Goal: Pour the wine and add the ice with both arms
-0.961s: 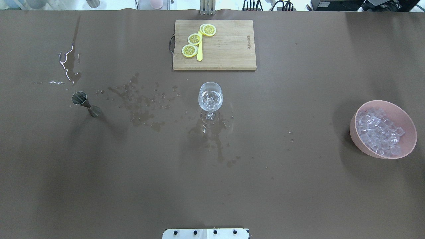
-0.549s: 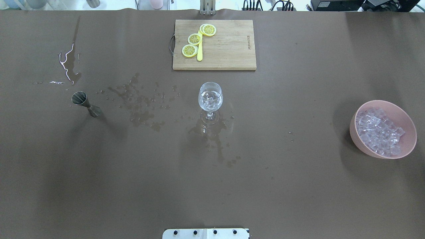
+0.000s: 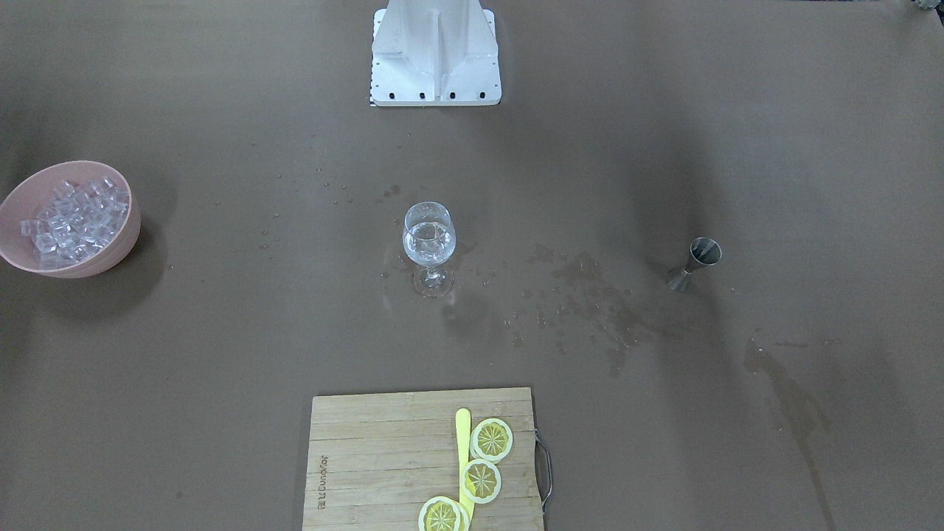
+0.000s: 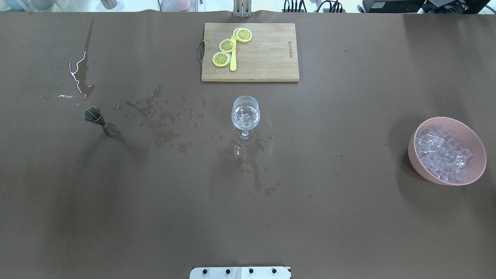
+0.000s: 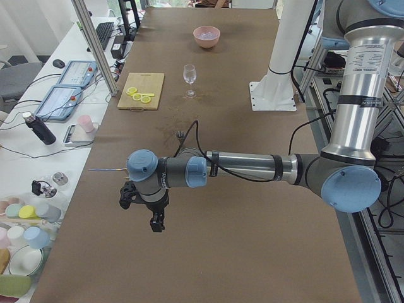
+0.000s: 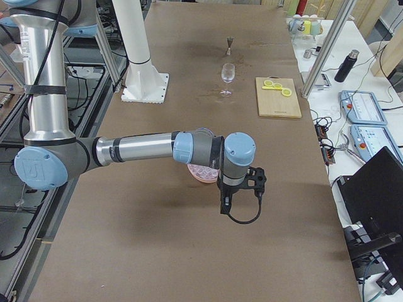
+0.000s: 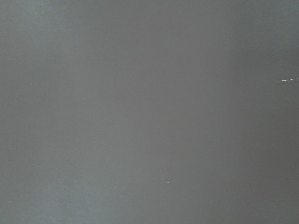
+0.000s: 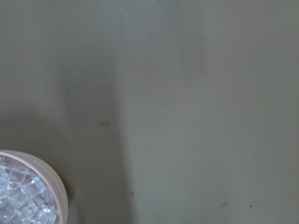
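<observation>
A wide table under a plain brown cover (image 4: 348, 213) fills the room, and over the last second nothing on it has moved: every object sits exactly where it was. The two silver-grey jointed arms reach out low over opposite ends of the table. The left arm (image 5: 246, 167) hangs its black two-finger left gripper (image 5: 154, 221) above bare cover, well apart from everything. The right arm (image 6: 138, 148) holds its right gripper (image 6: 225, 204) just beside the round pink plastic bowl (image 4: 474, 155). Both pairs of jaws are wide open. At the far edge lies a rectangular pale wooden cutting board (image 4: 267, 54) carrying four yellow lemon slices (image 4: 221, 59). The bowl still holds a heap of clear ice cubes (image 4: 441, 155). At the centre stands an upright stemmed clear wine glass (image 4: 245, 114) holding the wine (image 3: 428, 247), a little colourless liquid, with a few cubes in it. Off to the robot's left stands a small steel hourglass-shaped jigger (image 4: 99, 121), with dark wet splashes (image 4: 166, 116) between it and the glass. With the scene unchanged and both arms clear of the glass, the pouring and icing look finished to me.
</observation>
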`<state>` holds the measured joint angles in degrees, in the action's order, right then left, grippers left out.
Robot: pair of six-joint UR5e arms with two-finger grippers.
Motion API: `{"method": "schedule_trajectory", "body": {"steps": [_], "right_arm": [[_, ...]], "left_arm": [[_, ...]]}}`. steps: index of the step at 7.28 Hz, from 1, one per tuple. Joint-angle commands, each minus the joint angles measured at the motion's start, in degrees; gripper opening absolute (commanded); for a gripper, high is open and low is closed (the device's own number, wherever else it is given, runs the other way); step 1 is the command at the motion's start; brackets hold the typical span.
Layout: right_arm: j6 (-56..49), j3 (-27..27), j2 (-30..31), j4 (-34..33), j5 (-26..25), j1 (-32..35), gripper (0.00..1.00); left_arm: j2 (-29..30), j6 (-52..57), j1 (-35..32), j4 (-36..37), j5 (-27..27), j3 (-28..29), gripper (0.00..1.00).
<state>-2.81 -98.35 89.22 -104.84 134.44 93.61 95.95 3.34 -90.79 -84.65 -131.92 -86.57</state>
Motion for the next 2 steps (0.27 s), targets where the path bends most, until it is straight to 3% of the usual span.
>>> {"method": "schedule_trajectory", "body": {"steps": [1,2], "right_arm": [[0.0,-0.09,0.16,-0.01,-0.05,-0.01,1.0],[0.0,-0.09,0.16,-0.01,-0.05,-0.01,1.0]], "left_arm": [[0.03,0.0,0.0,0.01,0.0,0.0,0.98],[0.03,0.0,0.0,0.01,0.0,0.0,0.98]]}}
